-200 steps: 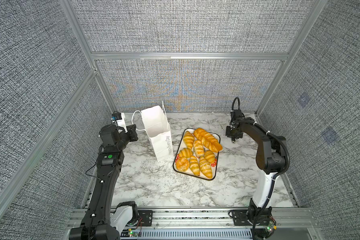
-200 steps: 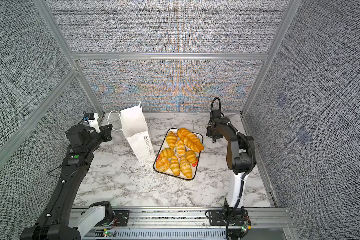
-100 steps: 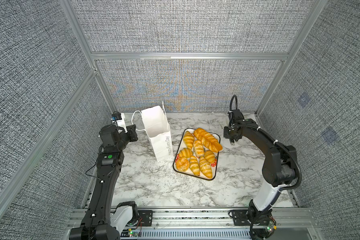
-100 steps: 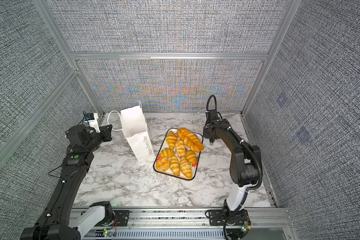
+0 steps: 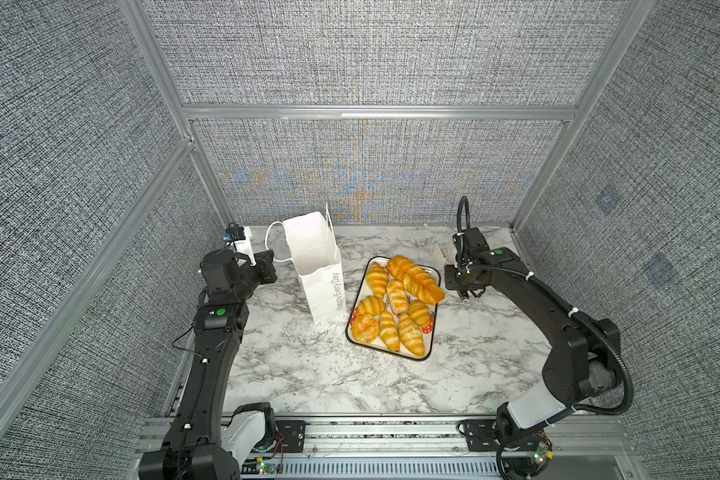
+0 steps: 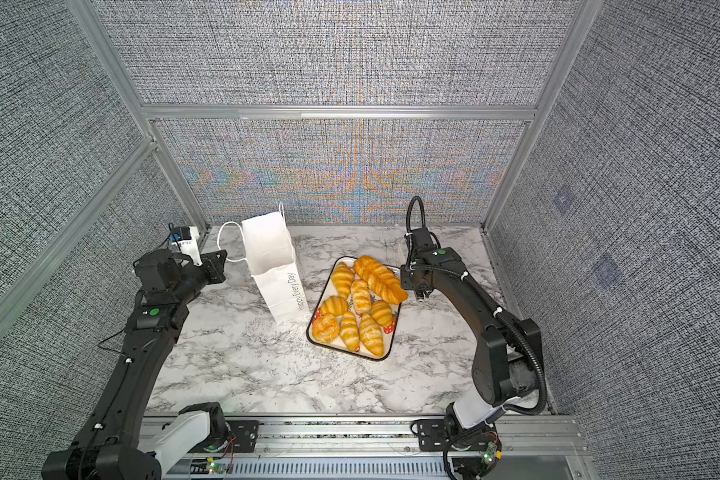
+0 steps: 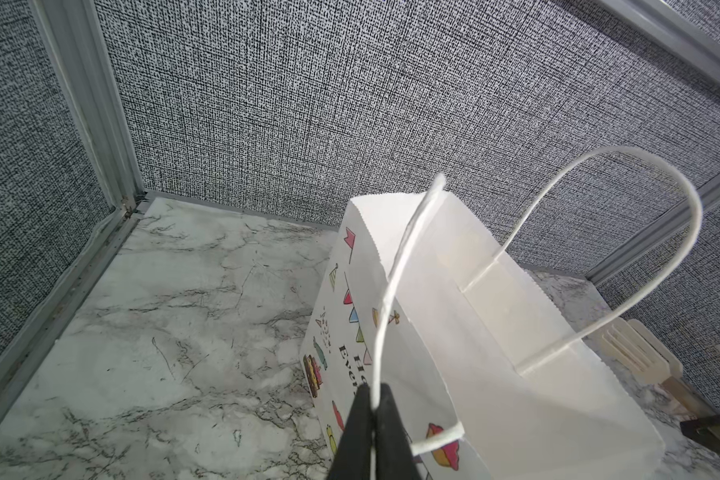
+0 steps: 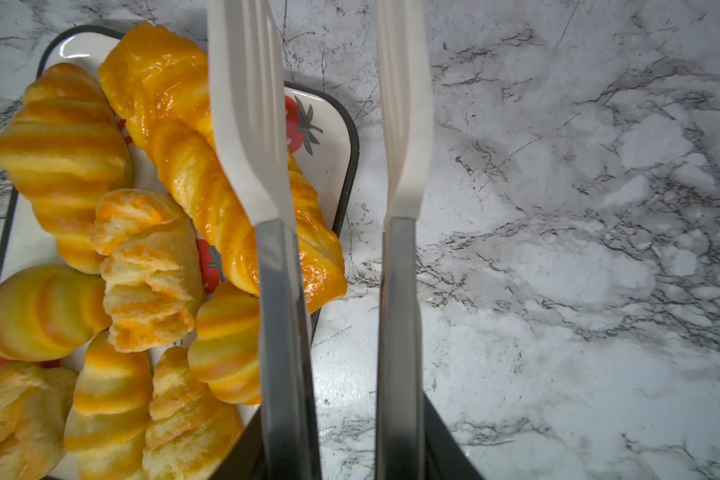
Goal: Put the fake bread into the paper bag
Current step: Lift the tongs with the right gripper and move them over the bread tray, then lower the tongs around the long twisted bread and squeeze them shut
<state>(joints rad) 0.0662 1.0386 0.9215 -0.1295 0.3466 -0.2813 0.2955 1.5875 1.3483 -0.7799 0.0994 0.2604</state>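
Nothing is bagged yet, as far as the views show. At ten o'clock on the marble table (image 5: pixel 308 374), the left gripper (image 7: pixel 373 399) is pinched shut on the near cord handle (image 7: pixel 391 291) of the paper bag (image 5: pixel 321 266), holding its mouth open. No bread shows inside. At the bag's four o'clock, just beside it, the tray (image 5: pixel 391 356) carries all the fake bread (image 5: pixel 395 307) in view, packed close. At the tray's two o'clock, the right gripper (image 8: pixel 346 453) grips white tongs (image 8: pixel 246 124), blades apart and empty. One blade hangs above the braided loaf (image 5: pixel 414 279), the other above bare marble. Every piece is left to move. The bag's far handle loop arches above its mouth and may snag the tongs.
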